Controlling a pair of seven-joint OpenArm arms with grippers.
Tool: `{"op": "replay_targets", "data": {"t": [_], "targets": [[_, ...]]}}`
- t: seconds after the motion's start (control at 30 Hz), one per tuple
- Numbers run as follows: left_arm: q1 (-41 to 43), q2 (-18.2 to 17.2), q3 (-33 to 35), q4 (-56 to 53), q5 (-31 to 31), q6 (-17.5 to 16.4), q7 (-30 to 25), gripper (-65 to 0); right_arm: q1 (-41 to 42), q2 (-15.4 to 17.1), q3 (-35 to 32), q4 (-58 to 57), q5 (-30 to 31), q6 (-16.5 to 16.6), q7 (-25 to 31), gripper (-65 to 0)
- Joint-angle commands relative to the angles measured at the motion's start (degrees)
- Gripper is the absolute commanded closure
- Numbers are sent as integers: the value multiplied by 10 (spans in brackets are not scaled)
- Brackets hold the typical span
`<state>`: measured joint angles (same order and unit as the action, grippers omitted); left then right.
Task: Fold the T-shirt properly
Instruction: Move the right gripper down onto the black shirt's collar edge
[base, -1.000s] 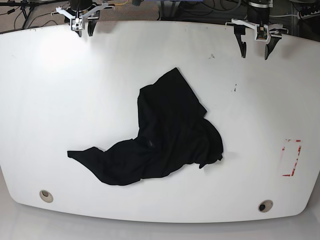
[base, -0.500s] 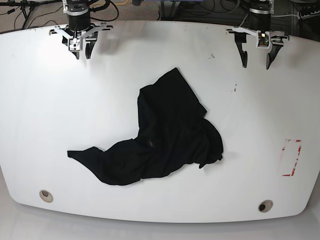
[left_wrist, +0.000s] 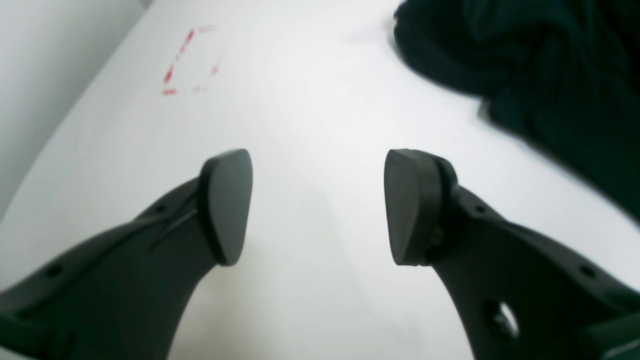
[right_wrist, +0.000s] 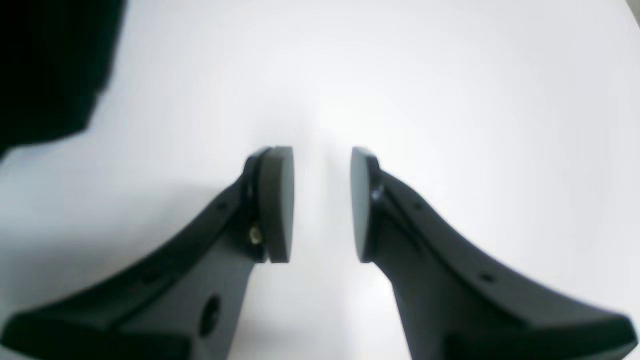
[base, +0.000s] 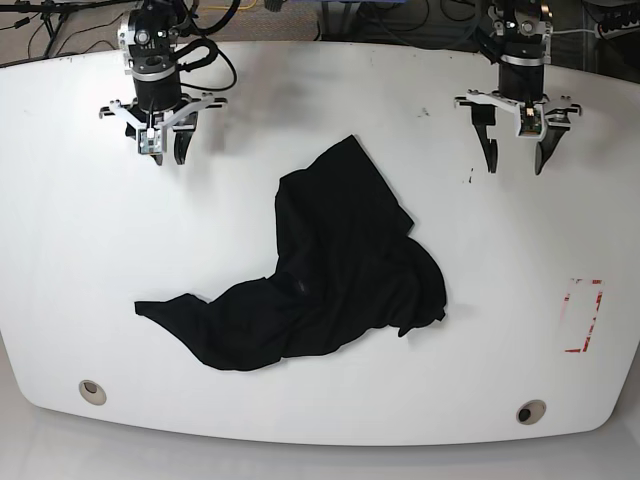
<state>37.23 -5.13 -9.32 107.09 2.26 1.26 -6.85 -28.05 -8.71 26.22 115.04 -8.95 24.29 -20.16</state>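
Note:
The black T-shirt (base: 330, 270) lies crumpled in the middle of the white table (base: 100, 250), with one part trailing toward the front left. My left gripper (base: 516, 165) hovers over the far right of the table, open wide and empty. In the left wrist view the left gripper (left_wrist: 317, 207) points at bare table, with the T-shirt (left_wrist: 550, 65) at the upper right. My right gripper (base: 168, 157) hovers at the far left. Its jaws stand a narrow gap apart with nothing between them (right_wrist: 321, 205), and the T-shirt (right_wrist: 50, 65) shows at the upper left.
A red taped rectangle (base: 585, 315) marks the table's right side, also seen as red marks (left_wrist: 190, 60) in the left wrist view. Two round holes (base: 92, 391) (base: 531, 411) sit near the front edge. Cables run behind the far edge.
Both arms have come forward from the far edge, out over the table and toward the T-shirt. The T-shirt has not moved, and the jaw openings look the same.

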Motion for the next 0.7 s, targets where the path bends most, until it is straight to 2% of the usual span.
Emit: {"op": "replay_targets", "data": {"t": [0.0,0.1,0.17,0.33,0.5,0.57,0.67], "targets": [[-6,-2,0,12,-3,3,-14,-417,19,2,0,9,2,9,-6,-187],[-18,-2,11,11,-3,3,-14,-474,44,3,-10,-2,2,15,-24,-187],[-22,-2,15,11,-2,3,-14,-497,57,16,-22,-6,2,15,-32,-187],[-25,-2,23,11,0,3,-14,-500,87,51,-79,-27,3,11,-55,-201],[-31,-2,23,11,0,3,-14,-499,131,69,-141,-61,3,11,-73,-336],[-33,-2,23,11,1,3,-14,-499,145,72,-161,-72,3,11,-77,-365],[-34,-2,22,10,1,3,-14,-499,163,73,-193,-91,4,11,-77,-363]]}}
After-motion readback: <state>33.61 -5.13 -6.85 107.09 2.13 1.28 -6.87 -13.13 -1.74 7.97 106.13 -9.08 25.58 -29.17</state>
